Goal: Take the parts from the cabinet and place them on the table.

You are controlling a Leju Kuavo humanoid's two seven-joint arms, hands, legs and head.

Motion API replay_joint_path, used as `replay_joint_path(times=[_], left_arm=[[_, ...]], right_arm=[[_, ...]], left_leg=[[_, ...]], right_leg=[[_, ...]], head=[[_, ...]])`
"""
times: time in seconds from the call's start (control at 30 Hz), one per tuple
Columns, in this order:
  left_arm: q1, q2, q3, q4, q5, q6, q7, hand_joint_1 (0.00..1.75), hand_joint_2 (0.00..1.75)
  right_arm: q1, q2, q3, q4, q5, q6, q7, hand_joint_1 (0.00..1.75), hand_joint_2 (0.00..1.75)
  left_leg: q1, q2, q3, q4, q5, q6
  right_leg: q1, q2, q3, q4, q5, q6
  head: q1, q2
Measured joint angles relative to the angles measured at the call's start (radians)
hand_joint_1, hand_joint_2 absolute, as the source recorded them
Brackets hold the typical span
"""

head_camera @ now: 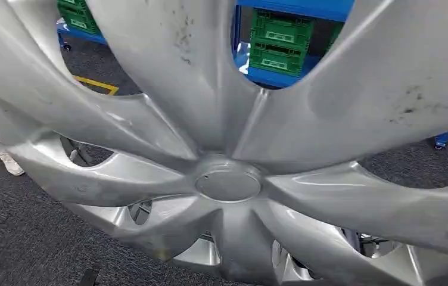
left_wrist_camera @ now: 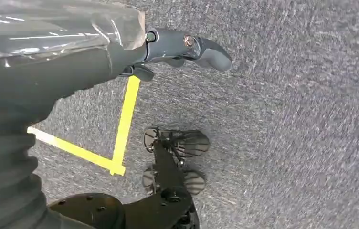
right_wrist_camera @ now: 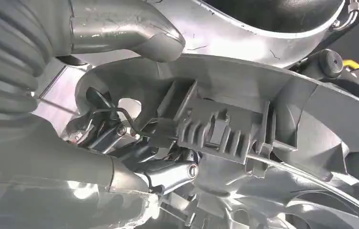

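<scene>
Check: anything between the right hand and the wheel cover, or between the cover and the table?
Nothing separates them: the right hand already grips the wheel cover at its rim from behind. The cover sits close before the head camera; past it show carpet and green crates. No table shows, so that path cannot be judged.

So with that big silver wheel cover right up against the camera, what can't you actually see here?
- Head view: the wheel cover hides both hands, and the table.
- Head view: the green crates show just through gaps between spokes.
- Right wrist view: the right hand is on the cover's rim; the grip is unclear.
- Left wrist view: the left hand is partly cut off.
</scene>
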Motion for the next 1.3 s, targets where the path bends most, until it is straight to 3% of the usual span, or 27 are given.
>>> replay_joint_path(times=[0.1, 0.13, 0.17, 0.23, 0.3, 0.33, 0.37, 0.43, 0.47, 0.5, 0.53, 0.63, 0.67, 0.7, 0.73, 0.8, 0.83, 0.87, 0.9, 0.97, 1.0, 1.03, 1.13, 1.17, 1.2, 1.23, 1.3], left_arm=[[0.008, 0.001, -0.003, 0.0, 0.001, 0.0, 0.0, 0.0, 1.75], [0.01, 0.002, -0.004, 0.0, 0.001, 0.0, 0.0, 0.0, 1.75], [0.012, 0.005, -0.006, 0.0, 0.001, 0.0, 0.0, 0.0, 1.75], [0.008, 0.006, -0.007, -0.001, 0.002, 0.0, -0.001, 0.0, 1.75], [0.008, 0.007, -0.008, -0.001, 0.002, 0.0, -0.001, 0.0, 1.75], [0.009, 0.007, -0.009, -0.001, 0.002, 0.0, -0.001, 0.0, 1.75], [0.009, 0.007, -0.009, -0.001, 0.002, 0.0, -0.001, 0.0, 1.75], [0.008, 0.01, -0.009, -0.001, 0.002, 0.0, -0.001, 0.0, 1.75], [0.007, 0.012, -0.009, -0.001, 0.002, 0.0, -0.001, 0.0, 1.75], [0.003, 0.013, -0.009, -0.002, 0.002, 0.001, -0.001, 0.0, 1.75], [0.002, 0.014, -0.009, -0.002, 0.002, 0.0, -0.001, 0.0, 1.75], [0.005, 0.02, -0.01, -0.001, 0.002, 0.0, -0.002, 0.0, 1.75], [0.008, 0.021, -0.01, -0.002, 0.002, 0.0, -0.002, 0.0, 1.75], [0.006, 0.019, -0.011, -0.002, 0.002, 0.0, -0.003, 0.0, 1.75], [0.005, 0.019, -0.011, -0.002, 0.002, 0.0, -0.003, 0.0, 1.75], [0.007, 0.018, -0.015, -0.001, 0.002, -0.002, -0.003, 0.0, 1.75], [0.009, 0.018, -0.018, -0.001, 0.002, -0.003, -0.003, 0.0, 1.75], [0.012, 0.018, -0.021, -0.001, 0.002, -0.003, -0.003, 0.0, 1.75], [0.015, 0.016, -0.024, -0.001, 0.002, -0.003, -0.003, 0.0, 1.75], [0.017, 0.014, -0.025, -0.001, 0.002, -0.003, -0.003, 0.0, 1.75], [0.017, 0.013, -0.026, -0.001, 0.002, -0.003, -0.003, 0.0, 1.75], [0.018, 0.014, -0.026, -0.001, 0.003, -0.003, -0.003, 0.0, 1.75], [0.027, 0.015, -0.036, 0.006, 0.009, -0.01, -0.002, 0.0, 1.75], [0.028, 0.016, -0.04, 0.011, 0.01, -0.015, -0.002, 0.0, 1.75], [0.028, 0.014, -0.048, 0.014, 0.012, -0.022, -0.002, 0.0, 1.75], [0.023, 0.014, -0.055, 0.016, 0.015, -0.024, -0.002, 0.0, 1.75], [0.008, 0.008, -0.064, 0.018, 0.019, -0.027, -0.003, 0.0, 1.75]], right_arm=[[0.0, -0.001, 0.001, 0.0, 0.002, -0.001, -0.002, 1.75, 1.75], [-0.001, -0.001, 0.001, 0.0, 0.002, -0.001, -0.003, 1.75, 1.75], [-0.003, -0.001, 0.002, 0.0, 0.002, -0.001, -0.005, 1.75, 1.75], [-0.003, 0.001, 0.002, 0.0, 0.002, -0.001, -0.008, 1.75, 1.75], [-0.002, 0.001, 0.002, 0.0, 0.002, -0.001, -0.011, 1.75, 1.75], [-0.002, 0.001, 0.002, 0.0, 0.004, -0.001, -0.011, 1.75, 1.75], [-0.001, 0.001, 0.002, 0.0, 0.006, -0.001, -0.013, 1.75, 1.75], [-0.002, 0.001, 0.002, 0.0, 0.008, -0.001, -0.016, 1.75, 1.75], [-0.002, 0.001, 0.002, 0.0, 0.008, -0.001, -0.017, 1.75, 1.75], [-0.001, 0.001, 0.002, -0.001, 0.008, -0.002, -0.017, 1.75, 1.75], [-0.002, 0.001, 0.002, 0.0, 0.008, -0.002, -0.018, 1.75, 1.75], [0.003, 0.001, 0.004, -0.001, 0.01, -0.002, -0.018, 1.75, 1.75], [0.003, 0.001, 0.004, -0.001, 0.011, -0.003, -0.018, 1.75, 1.75], [0.006, 0.0, 0.005, -0.001, 0.013, -0.004, -0.018, 1.75, 1.75], [0.01, -0.003, 0.005, -0.002, 0.015, -0.007, -0.018, 1.75, 1.75], [0.024, -0.008, 0.005, -0.001, 0.015, -0.01, -0.018, 1.75, 1.75], [0.03, -0.011, 0.005, -0.001, 0.016, -0.012, -0.017, 1.75, 1.75], [0.036, -0.013, 0.005, -0.001, 0.016, -0.013, -0.016, 1.75, 1.75], [0.038, -0.015, 0.005, -0.001, 0.016, -0.014, -0.016, 1.75, 1.75], [0.037, -0.016, 0.005, -0.001, 0.016, -0.015, -0.016, 1.75, 1.75], [0.038, -0.018, 0.005, -0.001, 0.016, -0.015, -0.016, 1.75, 1.75], [0.038, -0.018, 0.005, -0.002, 0.016, -0.018, -0.016, 1.75, 1.75], [0.039, -0.019, 0.005, -0.002, 0.02, -0.027, -0.011, 1.75, 1.75], [0.039, -0.019, 0.005, -0.003, 0.02, -0.034, -0.007, 1.75, 1.75], [0.041, -0.019, 0.005, -0.005, 0.019, -0.04, 0.001, 1.75, 1.75], [0.047, -0.019, 0.005, -0.011, 0.021, -0.043, 0.008, 1.75, 1.75], [0.058, -0.021, 0.003, -0.018, 0.022, -0.049, 0.014, 1.75, 1.75]], left_leg=[[0.008, -0.011, -0.009, -0.003, 0.007, -0.011], [0.009, -0.016, -0.011, 0.0, 0.005, -0.013], [0.009, 0.006, -0.019, 0.014, -0.007, -0.02], [0.015, 0.049, -0.074, 0.14, -0.078, -0.037], [0.024, 0.058, -0.146, 0.29, -0.136, -0.047], [0.027, 0.061, -0.161, 0.317, -0.135, -0.049], [0.03, 0.064, -0.149, 0.29, -0.112, -0.049], [0.032, 0.079, -0.066, 0.127, -0.032, -0.046], [0.03, 0.105, -0.017, 0.039, -0.001, -0.042], [0.016, 0.145, 0.0, -0.003, -0.014, -0.039], [0.014, 0.127, -0.006, -0.002, -0.01, -0.03], [0.007, 0.101, -0.006, -0.01, -0.006, -0.015], [0.019, 0.092, 0.012, -0.025, 0.005, -0.005], [0.017, 0.083, 0.013, -0.029, 0.01, 0.003], [0.016, 0.074, 0.012, -0.029, 0.011, 0.006], [0.012, 0.049, 0.011, -0.029, 0.011, 0.009], [0.01, 0.037, 0.011, -0.028, 0.011, 0.009], [0.01, 0.024, 0.012, -0.028, 0.011, 0.009], [0.01, 0.01, 0.013, -0.026, 0.01, 0.009], [0.012, -0.013, 0.012, -0.018, 0.007, 0.004], [0.012, -0.023, 0.008, -0.011, 0.003, -0.002], [0.006, -0.033, 0.001, -0.001, -0.002, -0.008], [0.011, -0.043, -0.005, -0.004, 0.0, -0.014], [0.013, -0.043, -0.006, 0.0, -0.004, -0.017], [0.009, 0.002, -0.018, 0.027, -0.023, -0.025], [0.012, 0.032, -0.045, 0.083, -0.055, -0.033], [0.021, 0.059, -0.133, 0.259, -0.129, -0.042]], right_leg=[[0.008, -0.018, -0.006, 0.002, 0.007, -0.014], [-0.004, -0.024, -0.004, -0.001, 0.01, -0.019], [-0.004, -0.03, -0.003, -0.002, 0.011, -0.021], [-0.004, -0.043, -0.001, -0.002, 0.009, -0.026], [-0.003, -0.059, -0.002, -0.002, 0.008, -0.027], [-0.004, -0.067, -0.002, -0.002, 0.007, -0.027], [-0.004, -0.076, -0.001, -0.002, 0.007, -0.027], [-0.004, -0.09, 0.001, -0.002, 0.006, -0.026], [-0.003, -0.096, 0.002, -0.002, 0.006, -0.026], [0.004, -0.101, 0.001, -0.002, 0.004, -0.022], [0.006, -0.107, -0.001, -0.003, 0.003, -0.017], [0.004, -0.132, 0.008, -0.013, 0.003, -0.001], [0.0, -0.112, 0.0, 0.002, -0.006, 0.002], [0.0, -0.079, -0.014, 0.034, -0.026, -0.003], [0.001, -0.06, -0.046, 0.105, -0.061, -0.012], [0.003, -0.047, -0.128, 0.274, -0.123, -0.019], [0.003, -0.046, -0.15, 0.315, -0.129, -0.015], [0.003, -0.046, -0.149, 0.302, -0.117, -0.009], [0.003, -0.045, -0.122, 0.237, -0.084, 0.001], [0.0, -0.026, -0.038, 0.054, -0.007, 0.015], [-0.001, 0.001, -0.019, 0.011, 0.004, 0.006], [0.0, -0.007, -0.013, 0.003, 0.01, -0.005], [0.007, -0.022, -0.015, 0.006, 0.013, -0.019], [-0.005, -0.029, -0.013, 0.003, 0.015, -0.024], [-0.002, -0.034, -0.009, 0.003, 0.013, -0.029], [0.0, -0.043, -0.008, 0.003, 0.011, -0.035], [0.004, -0.065, -0.009, 0.003, 0.009, -0.038]], head=[[0.0, 0.0], [0.0, 0.0], [0.0, 0.0], [-0.008, 0.0], [-0.008, 0.0], [-0.008, 0.0], [-0.008, 0.0], [-0.008, 0.0], [-0.008, 0.0], [-0.008, 0.0], [-0.006, 0.0], [-0.007, 0.0], [-0.005, 0.0], [-0.004, 0.0], [-0.002, 0.0], [0.0, 0.0], [0.0, 0.0], [0.0, 0.0], [0.0, 0.0], [0.0, 0.0], [0.0, 0.0], [0.0, 0.0], [0.0, 0.0], [0.0, 0.0], [-0.003, 0.0], [-0.008, 0.0], [-0.007, 0.0]])
